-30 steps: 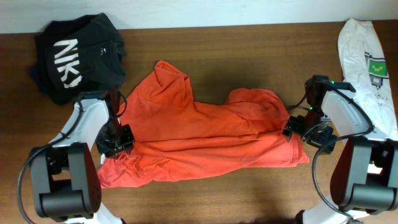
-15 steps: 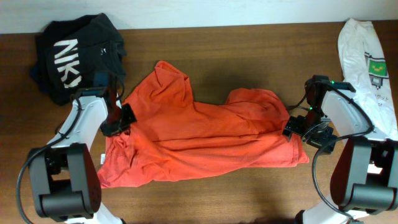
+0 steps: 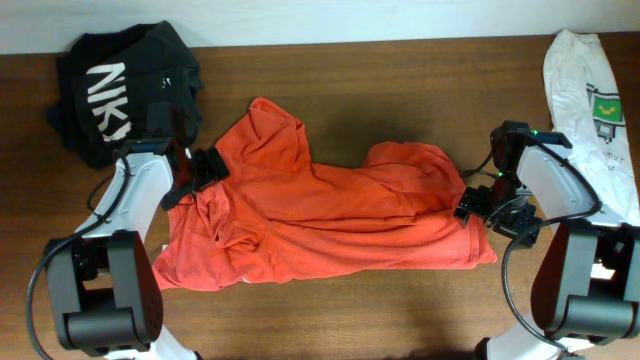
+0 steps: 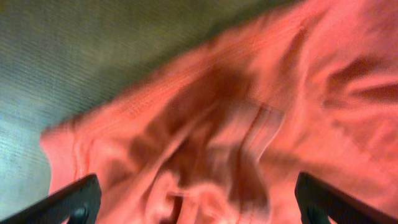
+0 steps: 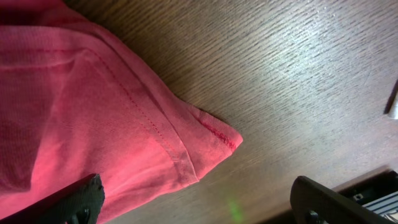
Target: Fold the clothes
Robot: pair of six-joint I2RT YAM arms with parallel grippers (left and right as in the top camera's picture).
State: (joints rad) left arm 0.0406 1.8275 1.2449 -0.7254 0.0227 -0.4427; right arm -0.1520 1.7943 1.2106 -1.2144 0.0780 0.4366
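The clothes in hand are an orange-red T-shirt (image 3: pixel 330 215), lying crumpled across the middle of the brown table (image 3: pixel 400 80). My left gripper (image 3: pixel 207 170) hovers over the shirt's left edge, open. In the left wrist view its dark fingertips (image 4: pixel 71 200) stand far apart, with blurred, rumpled orange cloth (image 4: pixel 236 124) beneath and nothing pinched. My right gripper (image 3: pixel 478 208) is at the shirt's right edge, open. The right wrist view shows a hemmed corner of the shirt (image 5: pixel 112 118) lying flat on the wood between the wide fingers (image 5: pixel 326 200) of the right gripper (image 5: pixel 199 208).
A black garment with white lettering (image 3: pixel 125 90) lies bunched at the back left, just behind my left arm. A white garment with a green print (image 3: pixel 590 100) lies along the right edge. Bare wood shows behind and in front of the shirt.
My left gripper carried the shirt's front-left part toward the back, then opened and let it go. The cloth now lies bunched under it. The right arm has not moved.
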